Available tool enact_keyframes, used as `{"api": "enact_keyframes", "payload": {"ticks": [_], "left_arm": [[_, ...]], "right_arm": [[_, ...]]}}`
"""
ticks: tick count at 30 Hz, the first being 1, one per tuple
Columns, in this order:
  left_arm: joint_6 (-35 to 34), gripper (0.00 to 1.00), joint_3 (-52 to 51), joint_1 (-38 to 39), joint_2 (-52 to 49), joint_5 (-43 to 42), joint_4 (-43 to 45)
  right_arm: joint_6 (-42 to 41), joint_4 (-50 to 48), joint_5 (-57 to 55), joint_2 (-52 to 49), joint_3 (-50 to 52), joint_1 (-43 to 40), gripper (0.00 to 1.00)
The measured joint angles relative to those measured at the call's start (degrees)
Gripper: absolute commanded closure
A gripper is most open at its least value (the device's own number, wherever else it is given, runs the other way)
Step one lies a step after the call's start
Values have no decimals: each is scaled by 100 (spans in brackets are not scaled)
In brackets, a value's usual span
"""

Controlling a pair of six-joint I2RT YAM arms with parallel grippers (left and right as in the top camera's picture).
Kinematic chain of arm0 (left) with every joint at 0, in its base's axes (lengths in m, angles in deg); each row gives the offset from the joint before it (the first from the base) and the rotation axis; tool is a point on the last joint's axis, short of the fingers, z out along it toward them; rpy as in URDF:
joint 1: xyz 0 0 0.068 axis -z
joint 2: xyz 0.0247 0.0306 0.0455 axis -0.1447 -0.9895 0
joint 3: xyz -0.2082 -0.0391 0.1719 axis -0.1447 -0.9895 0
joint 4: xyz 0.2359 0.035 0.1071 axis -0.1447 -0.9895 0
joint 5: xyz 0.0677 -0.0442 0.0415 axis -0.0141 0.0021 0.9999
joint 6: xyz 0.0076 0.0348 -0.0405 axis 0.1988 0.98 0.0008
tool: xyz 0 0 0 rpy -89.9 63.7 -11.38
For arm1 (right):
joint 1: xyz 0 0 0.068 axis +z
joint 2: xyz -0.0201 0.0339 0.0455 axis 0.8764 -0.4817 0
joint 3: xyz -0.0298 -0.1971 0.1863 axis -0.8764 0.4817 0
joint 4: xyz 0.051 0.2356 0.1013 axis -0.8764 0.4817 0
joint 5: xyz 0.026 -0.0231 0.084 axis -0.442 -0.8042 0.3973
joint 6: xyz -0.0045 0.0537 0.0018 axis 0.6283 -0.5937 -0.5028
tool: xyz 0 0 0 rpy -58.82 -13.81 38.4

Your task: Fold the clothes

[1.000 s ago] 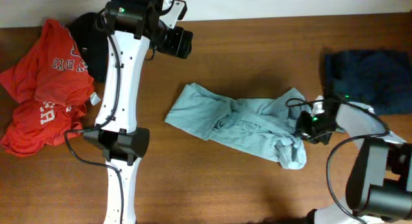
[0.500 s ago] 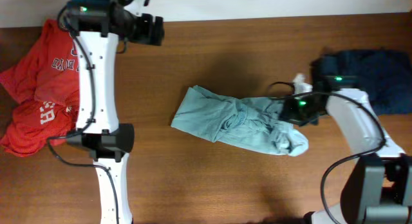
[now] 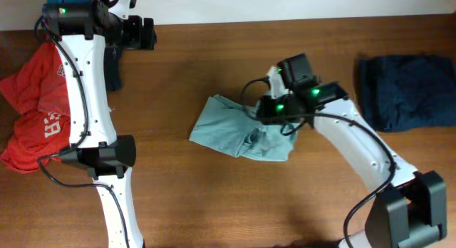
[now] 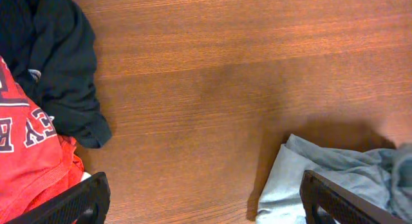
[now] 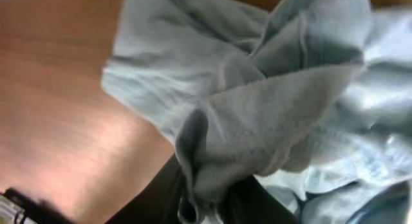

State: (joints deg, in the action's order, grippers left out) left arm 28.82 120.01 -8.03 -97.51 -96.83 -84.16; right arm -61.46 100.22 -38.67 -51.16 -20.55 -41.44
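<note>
The right gripper (image 3: 273, 111) pinches a fold of the pale grey-blue T-shirt (image 3: 226, 131), which lies bunched beneath it and to its left on the tabletop (image 3: 214, 198). A second ago that end lay farther right. The left gripper (image 3: 142, 33), wide and empty, has swung left beside the black garment (image 4: 58, 69).

The overhead camera hung above the brown wooden table (image 3: 214, 198) and looked straight down from far off. It took in the whole top, with the crumpled pale grey-blue cotton T-shirt (image 3: 228, 130) mid-table and the navy garment (image 3: 406, 91) at the right. The left wrist camera sat high over the far-left part. It faced down at a black cotton garment (image 4: 58, 63), a red tee with white lettering (image 4: 26, 159) and the pale shirt's edge, all shared with the overhead. The right wrist camera was pressed close to that same shirt, whose cloth nearly filled its view.
</note>
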Motion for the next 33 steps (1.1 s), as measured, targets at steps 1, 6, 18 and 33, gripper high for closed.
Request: {"api": "enact_keyframes", "payload": {"ticks": [1,6,18,33], "left_arm": [[0,6,0,0,0,-2,0],[0,6,0,4,0,0,-4],[-13,6,0,4,0,0,-39],[-13,6,0,4,0,-2,-107]], "right_arm": [[-20,-87,-13,0,0,74,80],[-149,-590,-68,-61,-15,365,80],[-273,-1875,-129,-232,-24,876,79],[-323,-2741,-234,-1200,-37,1502,80]]}}
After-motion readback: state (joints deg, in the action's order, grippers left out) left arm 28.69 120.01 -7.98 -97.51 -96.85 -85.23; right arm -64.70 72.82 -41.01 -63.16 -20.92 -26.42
